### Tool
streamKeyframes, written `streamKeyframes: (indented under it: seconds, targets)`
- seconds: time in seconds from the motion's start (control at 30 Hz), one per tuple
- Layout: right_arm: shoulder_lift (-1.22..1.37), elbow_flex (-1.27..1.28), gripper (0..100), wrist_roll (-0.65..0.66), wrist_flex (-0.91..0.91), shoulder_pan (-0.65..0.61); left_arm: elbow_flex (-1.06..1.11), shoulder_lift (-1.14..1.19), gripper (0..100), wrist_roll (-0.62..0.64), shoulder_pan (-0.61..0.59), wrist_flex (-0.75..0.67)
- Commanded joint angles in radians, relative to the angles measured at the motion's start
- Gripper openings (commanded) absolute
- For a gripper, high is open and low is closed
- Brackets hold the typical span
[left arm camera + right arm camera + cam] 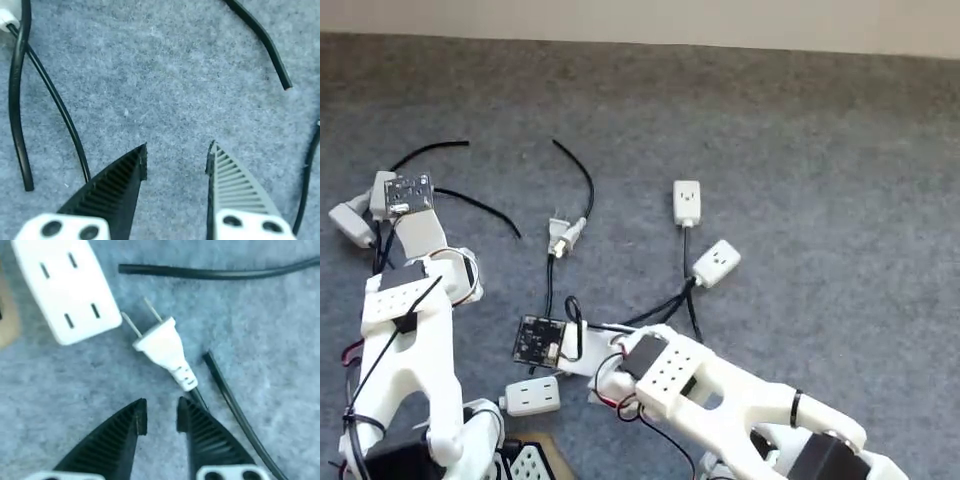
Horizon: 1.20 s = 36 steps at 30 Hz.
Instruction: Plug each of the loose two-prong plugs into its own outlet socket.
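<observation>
- Right tool (160, 415): fingers only narrowly parted, grasping nothing, pointed down at the grey counter (800, 150).
- Just ahead of its tips lay a white two-prong plug (160, 347), flat on the counter, cord end toward the tool.
- The plug's black lead (198, 397) slipped behind one finger. Whether finger and lead touched could not be told.
- The prongs pointed toward a white outlet block (65, 287), close to it but apart. The slots on the block's face were empty.
- Left tool (178, 147): fingers spread wide, released, over bare counter. Loose black cords (55, 100) lay off to the sides, and no plug lay between the fingers.
- In the high view a second plug (563, 235) lay loose near mid-counter, well apart from both tools.
- Beyond it sat a far socket (686, 200) and a near socket (717, 262), neither with anything plugged in.
- Judgement: two plugs at the left looked seated, so only part of the task remained.
- The right tool looked best placed. It would likely need to open wider, close on the plug body, then line the prongs up with the outlet block.
</observation>
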Motion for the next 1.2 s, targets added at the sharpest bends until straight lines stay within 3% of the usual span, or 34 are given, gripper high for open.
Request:
streamKeyframes:
  seconds: [0.0, 0.13, 0.2, 0.53, 0.67, 0.87, 1.17]
  targets:
    - [-0.039, -0.008, 25.9, -0.018, -0.016, -0.012, 0.004, -0.025, 21, 0.0, -0.008, -0.037]
    - [-0.038, -0.007, 38.7, -0.025, -0.047, -0.01, -0.015, -0.036, 21, 0.029, -0.079, -0.041]
    - [-0.038, -0.007, 38.9, -0.025, -0.048, -0.01, -0.073, -0.03, 21, 0.083, -0.156, -0.035]
    - [-0.039, -0.007, 38.9, -0.072, -0.048, -0.01, -0.375, -0.028, 21, 0.078, -0.318, 0.043]
    - [-0.039, -0.007, 38.9, -0.072, -0.047, -0.01, -0.59, -0.002, 21, -0.048, -0.4, 0.157]
    - [-0.038, -0.047, 38.9, -0.106, -0.022, -0.01, -1.02, 0.285, 21, -0.17, -0.513, 0.345]
    - [0.031, -0.139, 38.9, -0.137, 0.041, -0.027, -1.524, 0.73, 21, -0.227, -0.59, 0.551]
